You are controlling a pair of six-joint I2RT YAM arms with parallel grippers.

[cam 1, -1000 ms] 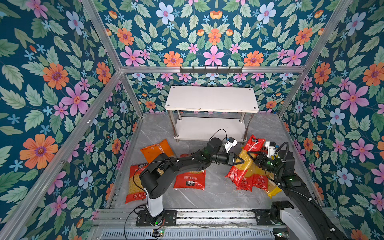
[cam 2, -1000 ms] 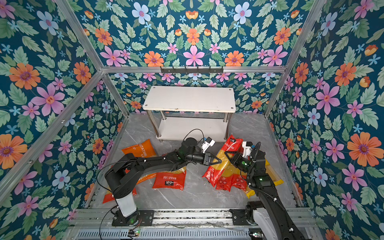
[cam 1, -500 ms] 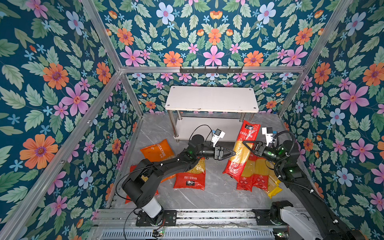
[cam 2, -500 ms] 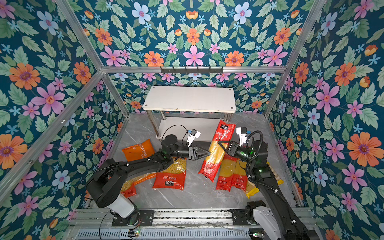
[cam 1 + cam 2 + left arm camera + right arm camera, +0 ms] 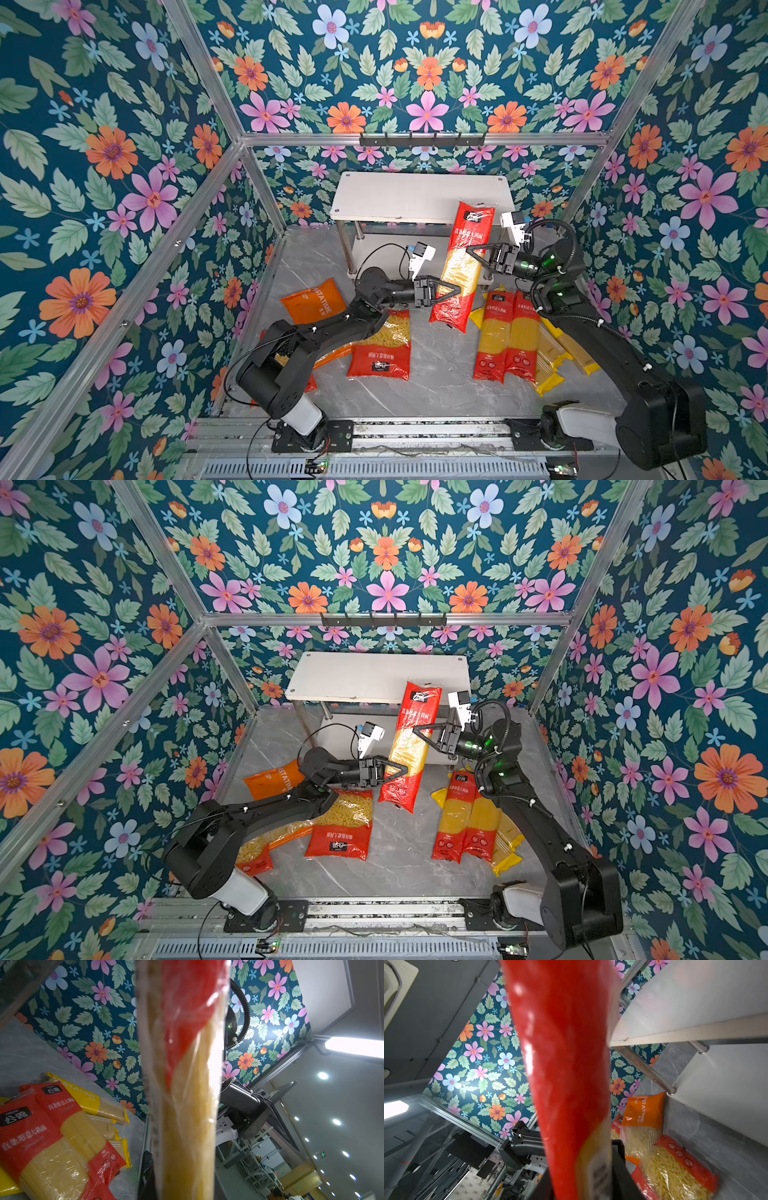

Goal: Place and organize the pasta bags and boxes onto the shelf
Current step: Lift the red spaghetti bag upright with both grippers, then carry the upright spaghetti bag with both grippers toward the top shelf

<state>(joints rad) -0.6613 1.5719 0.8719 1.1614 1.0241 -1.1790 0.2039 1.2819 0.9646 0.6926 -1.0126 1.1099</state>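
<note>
On near worktop (image 5: 440, 386), I am seeing red short-pasta bag (image 5: 379, 347) and red and yellow spaghetti packs (image 5: 509, 332) lying flat. Further in, my left gripper (image 5: 453, 289) is pinching lower part of red spaghetti pack (image 5: 464, 257), holding it upright, clear of worktop. Right gripper (image 5: 478, 259) is straddling its middle; cannot tell if clamping. Behind, shelf (image 5: 415, 195) is standing near back wall (image 5: 415, 160).

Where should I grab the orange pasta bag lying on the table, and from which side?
Probably pinch the orange bag at its far, printed end, jaws coming straight down. It lies flat on the table, so a sideways approach finds little to catch; that end shows free in both top views, while its near part runs under the left arm.
</note>
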